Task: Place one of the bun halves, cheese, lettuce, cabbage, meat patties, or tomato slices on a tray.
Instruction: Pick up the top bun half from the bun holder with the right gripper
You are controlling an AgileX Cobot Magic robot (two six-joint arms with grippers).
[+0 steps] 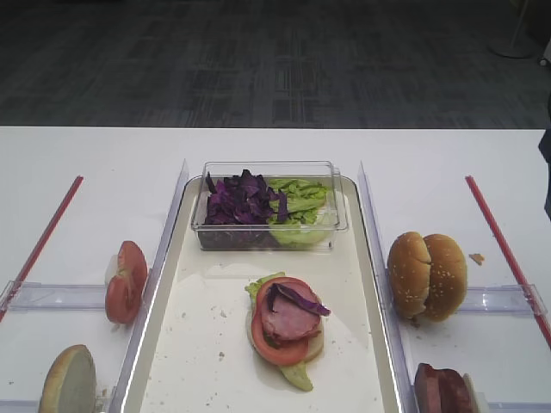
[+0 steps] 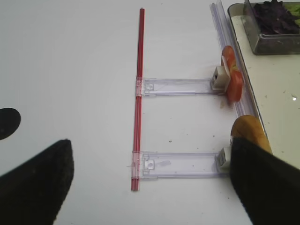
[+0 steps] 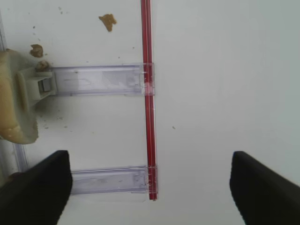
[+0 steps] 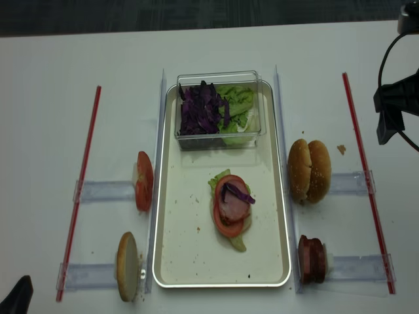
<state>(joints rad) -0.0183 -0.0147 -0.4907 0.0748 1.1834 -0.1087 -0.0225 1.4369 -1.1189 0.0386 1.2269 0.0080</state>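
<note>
Cream tray [image 4: 163, 216] sits mid-table; everything noted from it. On its near half: a stack of lettuce [image 4: 218, 180], tomato slice [image 4: 226, 226], meat patty [image 4: 230, 208] and a strip of cabbage [image 4: 239, 192]. At its far end, a clear tub [image 4: 219, 108] of purple cabbage and green leaves. Just right of the tray, two bun halves [image 4: 309, 171] stand on edge, touching; meat slices [image 4: 311, 259] nearer. Left of the tray: tomato slices [image 4: 143, 181] and another bun half [image 4: 127, 266]. Right gripper [image 3: 150, 187] hangs well right of the tray over a red strip [image 3: 149, 93], jaws wide apart, holding nothing. Left gripper [image 2: 150, 183] well left, likewise spread and empty.
</note>
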